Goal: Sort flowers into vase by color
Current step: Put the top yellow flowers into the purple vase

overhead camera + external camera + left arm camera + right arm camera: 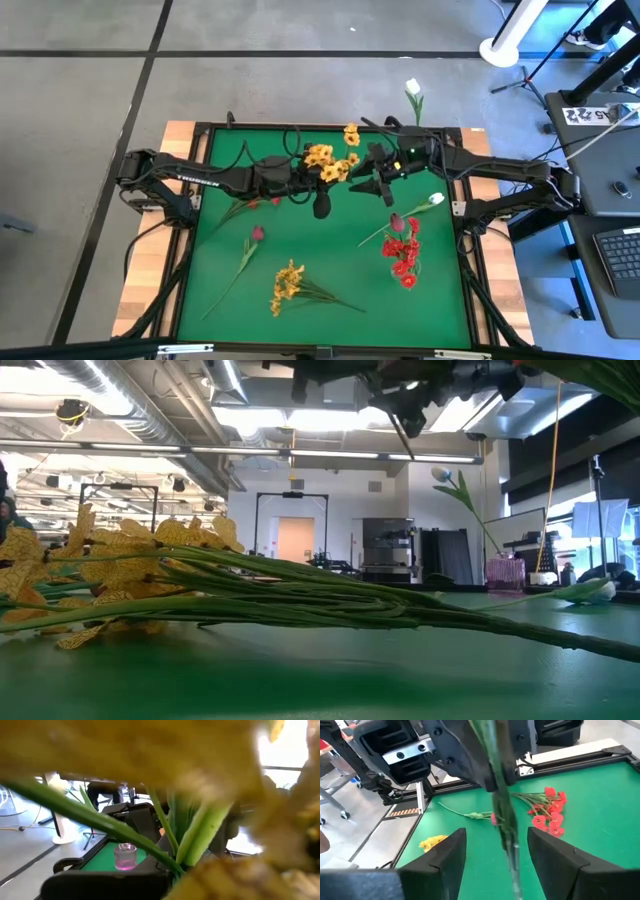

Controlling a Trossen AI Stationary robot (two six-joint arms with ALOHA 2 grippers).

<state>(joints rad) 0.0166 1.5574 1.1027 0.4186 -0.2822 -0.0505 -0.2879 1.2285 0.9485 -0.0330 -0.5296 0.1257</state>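
I am gripping the yellow artificial flower spray (325, 162) in my closed left pincer (318, 180) above the counter's middle; its green stem is running between my right pincer's (496, 851) parted fingers.

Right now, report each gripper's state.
Left gripper: shut on the yellow spray.
Right gripper: open, fingers either side of its stem.

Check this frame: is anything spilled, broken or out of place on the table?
Nothing looks spilled or broken. The loose flowers lie scattered on the green table, as unsorted ones would. Only oddity: the left gripper, shut, holds a yellow spray in mid-air, its stem passing between the right gripper's open fingers.
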